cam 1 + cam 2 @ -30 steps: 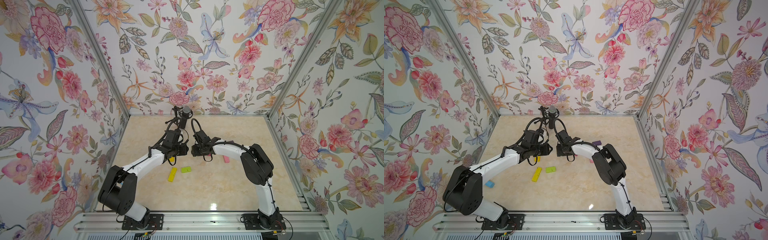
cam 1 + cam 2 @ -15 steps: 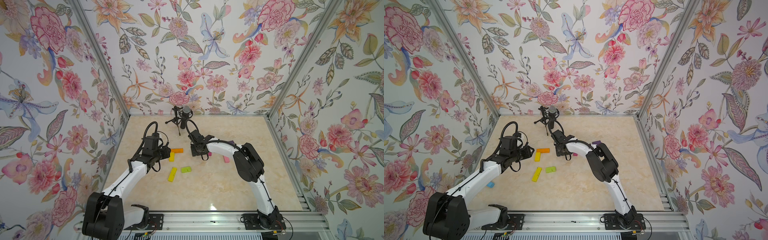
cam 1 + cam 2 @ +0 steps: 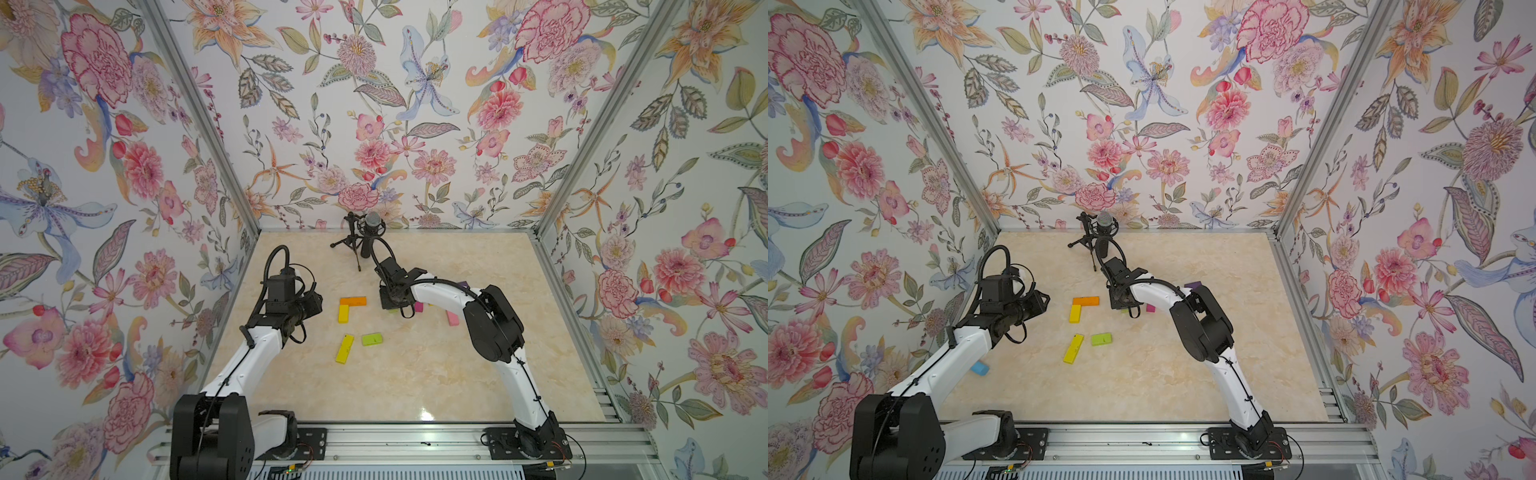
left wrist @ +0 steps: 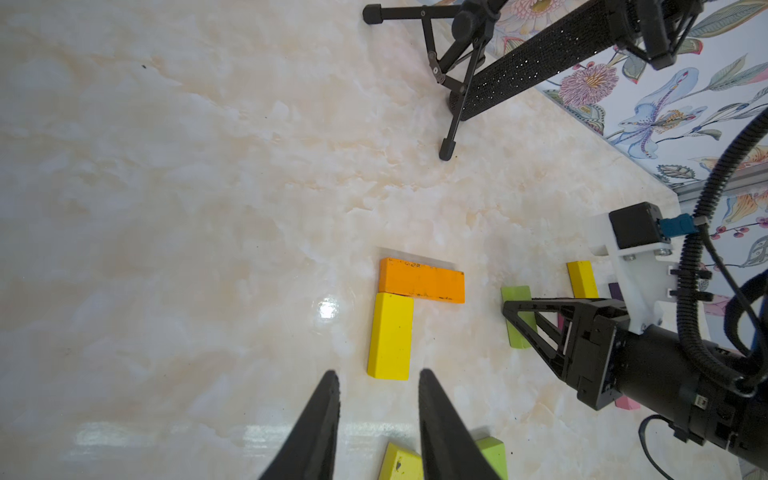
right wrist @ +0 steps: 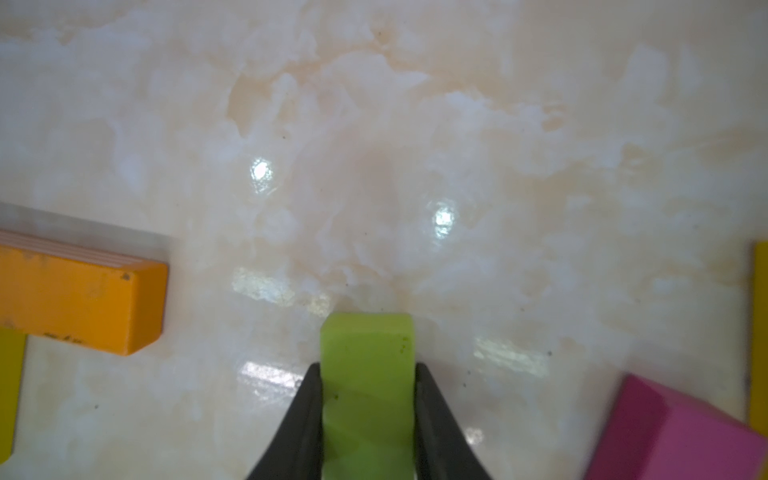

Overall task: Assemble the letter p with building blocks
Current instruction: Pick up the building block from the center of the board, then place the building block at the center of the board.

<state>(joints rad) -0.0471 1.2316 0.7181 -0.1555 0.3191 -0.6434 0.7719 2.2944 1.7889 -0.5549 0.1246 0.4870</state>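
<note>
Right pincer around lime brick

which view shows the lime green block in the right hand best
Right wrist view: the lime green block sits close up, pinched in the right hand. The left wrist view shows it partly behind that hand; both top views barely show it.
</note>
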